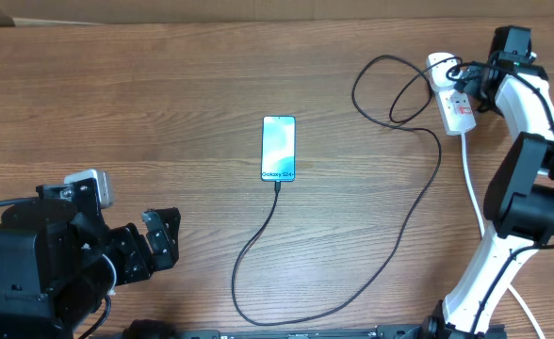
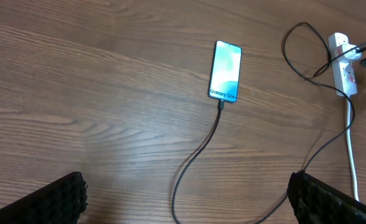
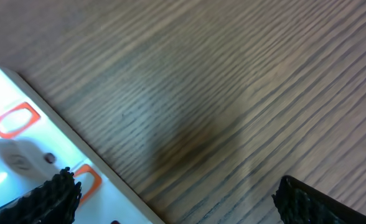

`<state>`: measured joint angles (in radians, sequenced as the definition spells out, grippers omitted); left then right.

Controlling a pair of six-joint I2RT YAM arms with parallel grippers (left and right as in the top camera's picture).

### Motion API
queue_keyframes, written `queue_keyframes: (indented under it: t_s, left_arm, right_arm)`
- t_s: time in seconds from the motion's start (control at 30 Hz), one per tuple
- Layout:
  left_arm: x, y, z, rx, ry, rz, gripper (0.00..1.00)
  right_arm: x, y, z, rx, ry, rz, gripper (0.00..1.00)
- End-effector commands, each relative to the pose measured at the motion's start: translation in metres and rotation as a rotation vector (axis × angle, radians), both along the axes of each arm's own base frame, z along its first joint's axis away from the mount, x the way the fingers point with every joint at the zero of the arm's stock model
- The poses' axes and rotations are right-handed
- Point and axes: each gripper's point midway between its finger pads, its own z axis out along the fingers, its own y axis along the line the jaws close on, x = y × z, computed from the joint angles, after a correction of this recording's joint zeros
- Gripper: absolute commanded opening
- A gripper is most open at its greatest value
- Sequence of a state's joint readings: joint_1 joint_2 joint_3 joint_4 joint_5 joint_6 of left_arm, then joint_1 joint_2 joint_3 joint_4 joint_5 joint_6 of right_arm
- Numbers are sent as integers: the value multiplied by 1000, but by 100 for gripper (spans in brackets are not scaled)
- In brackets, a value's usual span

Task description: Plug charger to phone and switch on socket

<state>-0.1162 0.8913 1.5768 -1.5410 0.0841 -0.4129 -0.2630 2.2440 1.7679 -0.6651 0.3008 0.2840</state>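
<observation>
The phone [image 1: 278, 148] [image 2: 225, 70] lies flat mid-table, screen lit, "Galaxy S24" at its near edge. The charger's black cable [image 1: 258, 240] [image 2: 198, 152] meets that near edge with its tip, loops along the table front, then runs right and up to its plug in the socket [image 1: 458, 105] [image 2: 344, 70]. The socket is a white strip with red markings at the far right. My right gripper [image 1: 468, 82] [image 3: 177, 200] hovers open over it, one finger [image 3: 49, 198] above the white socket [image 3: 21, 146]. My left gripper [image 1: 161, 240] [image 2: 186, 200] stands open at the front left, holding nothing.
A thick white cord [image 1: 472, 179] [image 2: 351, 146] runs from the socket toward the table front, beside the right arm's base [image 1: 489, 273]. The black cable forms a loop [image 1: 390, 89] left of the socket. The rest is bare wood tabletop [image 1: 117, 104].
</observation>
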Motion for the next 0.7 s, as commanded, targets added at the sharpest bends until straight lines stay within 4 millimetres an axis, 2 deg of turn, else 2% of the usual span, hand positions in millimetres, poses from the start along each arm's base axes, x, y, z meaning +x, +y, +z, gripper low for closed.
queue_keyframes:
  t_s: [0.0,0.13,0.5,0.67]
  left_arm:
    - [1,2,-2,8,8,12,100]
    - [1,2,-2,8,8,12,100]
    - [1,2,-2,8,8,12,99]
    - [1,2,-2,8,8,12,100]
  right_arm:
    - [5,1,0,30,-18,15,100]
    - [8,7,-1,61,-29,27,100]
    - [6,0,0,27,-28,7,100]
    - [5,1,-7,31,-14,6,100]
